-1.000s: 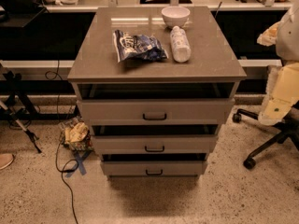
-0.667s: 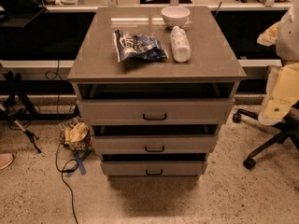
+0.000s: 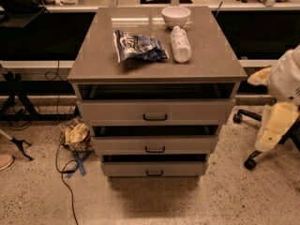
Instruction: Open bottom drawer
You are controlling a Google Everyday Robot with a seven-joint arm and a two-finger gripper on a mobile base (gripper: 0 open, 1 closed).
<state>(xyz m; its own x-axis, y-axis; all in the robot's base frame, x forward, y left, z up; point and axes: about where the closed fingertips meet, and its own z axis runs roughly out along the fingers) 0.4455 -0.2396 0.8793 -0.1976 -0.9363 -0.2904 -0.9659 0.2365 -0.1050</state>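
Moved down: gripper (image 3: 275, 128) right of grey bottom drawer (image 3: 127, 168).

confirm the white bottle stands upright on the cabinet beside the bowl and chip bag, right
No: the camera view shows the bottle lying on its side, beside the bowl and chip bag. The pincer hangs right of the bottom drawer.
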